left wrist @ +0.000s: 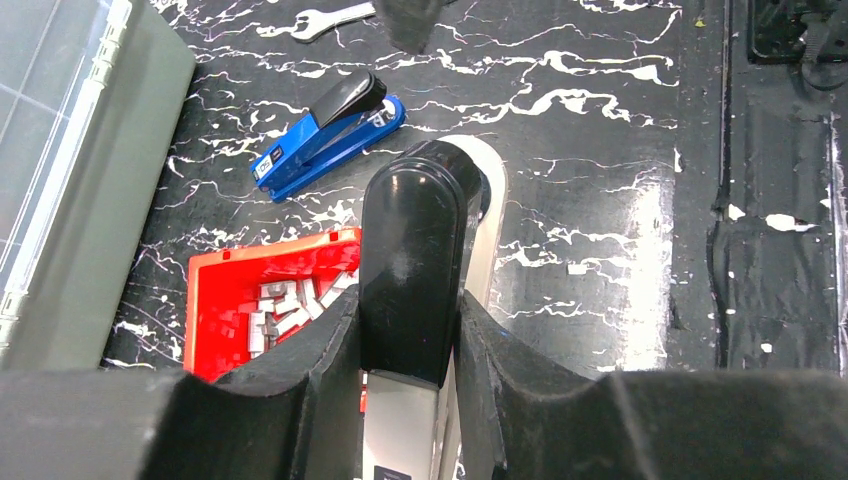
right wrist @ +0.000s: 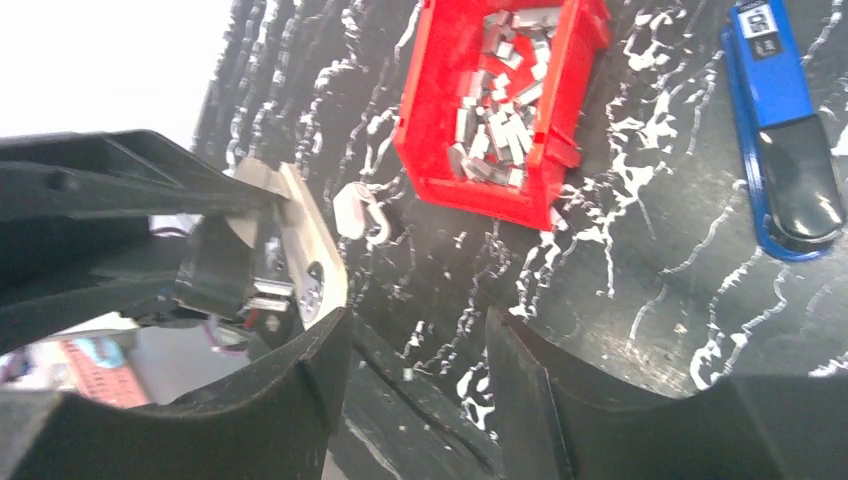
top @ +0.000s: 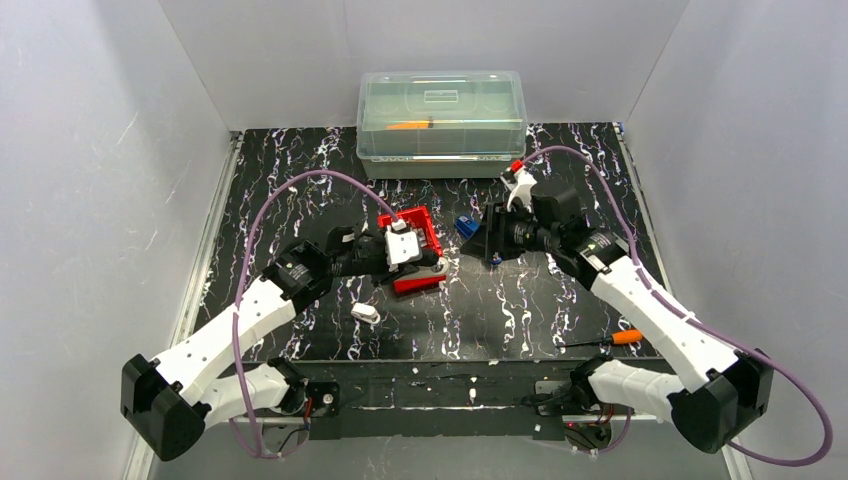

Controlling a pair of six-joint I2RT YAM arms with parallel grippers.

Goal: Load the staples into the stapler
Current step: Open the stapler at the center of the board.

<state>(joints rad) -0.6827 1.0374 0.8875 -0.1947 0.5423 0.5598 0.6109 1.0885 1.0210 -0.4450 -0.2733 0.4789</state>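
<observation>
Left gripper (left wrist: 408,340) clamps my black stapler (left wrist: 415,230) | right gripper (right wrist: 415,350) open, empty | staples (right wrist: 495,130) in red tray (right wrist: 480,195) lie ahead of it, slightly right; I'd reach with the right.

The left arm (top: 250,310) reaches forward and inward from its base, forearm low over the counter. The left hand (left wrist: 412,340) is clamped on a black-topped stapler (left wrist: 412,230), one finger on each flank. The right arm (top: 650,310) mirrors this reach, wrist turned toward centre. The right hand (right wrist: 418,340) holds its fingers (right wrist: 300,390) parted, nothing between them.
</observation>
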